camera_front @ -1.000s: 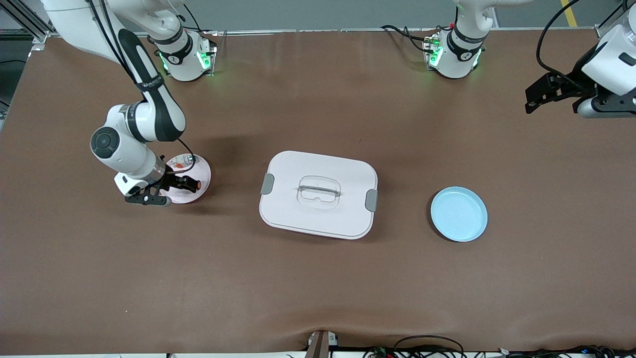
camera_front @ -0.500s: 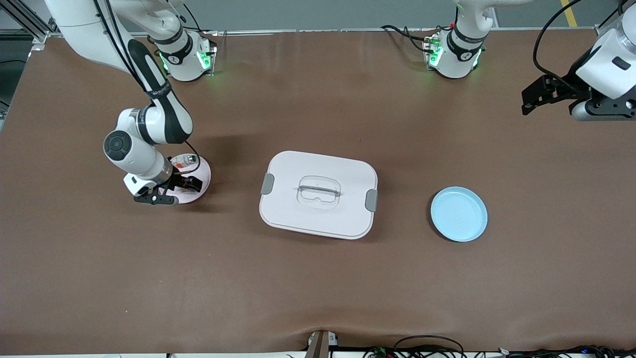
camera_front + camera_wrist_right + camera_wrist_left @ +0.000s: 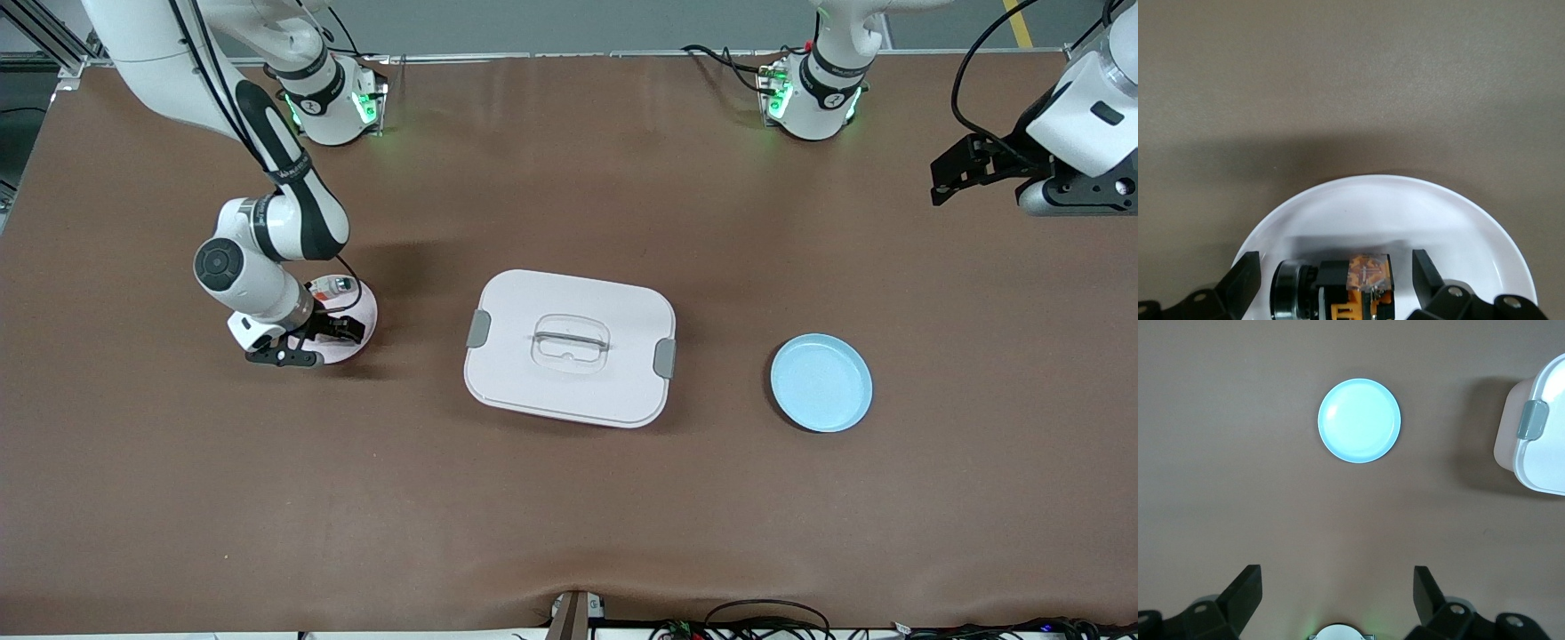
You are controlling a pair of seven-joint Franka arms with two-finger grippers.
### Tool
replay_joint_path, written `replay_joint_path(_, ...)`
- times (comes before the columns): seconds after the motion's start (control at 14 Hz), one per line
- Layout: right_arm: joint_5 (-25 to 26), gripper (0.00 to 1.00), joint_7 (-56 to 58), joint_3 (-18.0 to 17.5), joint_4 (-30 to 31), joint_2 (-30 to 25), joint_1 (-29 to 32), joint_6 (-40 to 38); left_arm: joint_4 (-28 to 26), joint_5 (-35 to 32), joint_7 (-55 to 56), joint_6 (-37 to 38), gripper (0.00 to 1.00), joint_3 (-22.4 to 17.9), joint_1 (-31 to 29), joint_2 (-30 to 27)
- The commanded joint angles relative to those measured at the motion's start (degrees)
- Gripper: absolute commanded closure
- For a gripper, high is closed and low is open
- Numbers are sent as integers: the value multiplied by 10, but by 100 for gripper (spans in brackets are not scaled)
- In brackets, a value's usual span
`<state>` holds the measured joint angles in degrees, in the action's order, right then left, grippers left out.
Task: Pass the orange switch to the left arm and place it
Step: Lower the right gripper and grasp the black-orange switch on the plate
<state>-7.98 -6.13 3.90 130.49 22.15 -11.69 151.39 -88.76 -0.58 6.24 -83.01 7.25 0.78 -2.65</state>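
The orange switch [image 3: 1351,287], black with orange parts, lies on its side on a pinkish-white plate [image 3: 363,307] toward the right arm's end of the table. My right gripper [image 3: 331,331] is low over that plate. In the right wrist view the gripper [image 3: 1336,275] is open, with the switch between its fingers [image 3: 1426,273] and gaps on both sides. In the front view the gripper hides the switch. The white box [image 3: 569,347] stands mid-table. My left gripper [image 3: 941,182] waits open and empty, high over the left arm's end of the table [image 3: 1338,587].
A whitish-clear small part [image 3: 334,286] with red and green bits lies on the same plate, farther from the front camera than the switch. An empty light blue plate [image 3: 821,382] sits between the box and the left arm's end; the left wrist view shows it [image 3: 1359,420] and the box's corner [image 3: 1541,447].
My right gripper has moved in over the plate and straddles the switch, whose orange end showed in the front view before. The left gripper has drifted slightly.
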Motion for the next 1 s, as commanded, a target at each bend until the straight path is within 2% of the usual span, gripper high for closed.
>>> replay_joint_path(0.0, 5, 0, -12, 2, 6, 0, -5, 8, 1, -10, 9, 3, 0, 3, 3, 0)
replay_joint_path(0.93, 4, 0, -13, 1, 6, 1, -5, -6, -3, -11, 9, 3, 0, 7, 3, -1)
